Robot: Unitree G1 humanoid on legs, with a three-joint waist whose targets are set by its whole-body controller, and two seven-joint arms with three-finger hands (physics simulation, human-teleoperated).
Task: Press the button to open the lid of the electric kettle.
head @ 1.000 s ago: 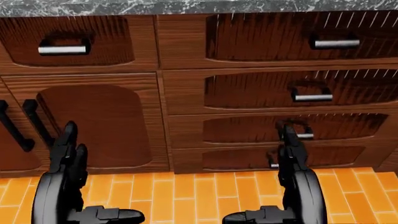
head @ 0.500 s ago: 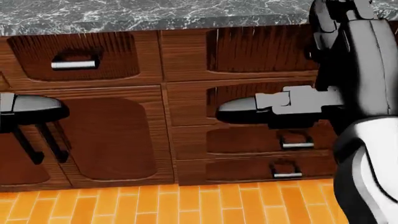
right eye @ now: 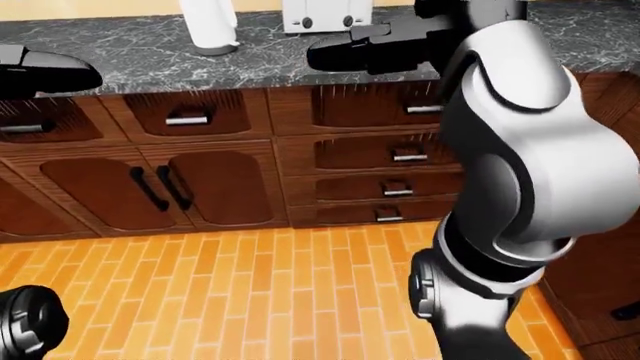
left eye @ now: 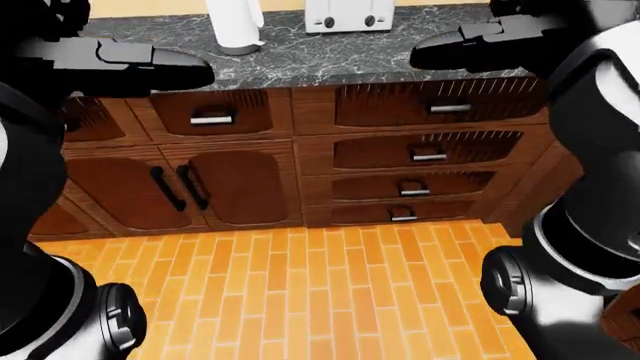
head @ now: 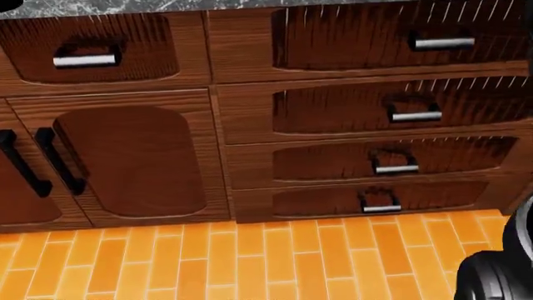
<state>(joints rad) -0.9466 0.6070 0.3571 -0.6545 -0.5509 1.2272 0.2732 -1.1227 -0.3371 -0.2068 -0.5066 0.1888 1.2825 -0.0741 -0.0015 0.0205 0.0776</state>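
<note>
I cannot pick out the electric kettle for certain. On the grey marble counter (left eye: 330,52) a white upright cylinder (left eye: 236,22) and a white boxy appliance with two dark knobs (left eye: 347,13) stand at the left-eye view's top, both cut off by the edge. My left arm (left eye: 130,64) is raised across the view's upper left. My right arm (right eye: 380,45) is raised over the counter edge. Both hands are partly cut off by the top edge.
Dark wood cabinets run under the counter: a stack of drawers with metal handles (head: 392,112) on the right, double doors with black handles (left eye: 180,187) on the left. An orange tiled floor (left eye: 300,285) lies between me and them. My own body (head: 500,269) shows at the head view's lower right.
Both arms have risen from hanging low before the cabinets to counter height and mostly left the head view. That view swung up, then down again.
</note>
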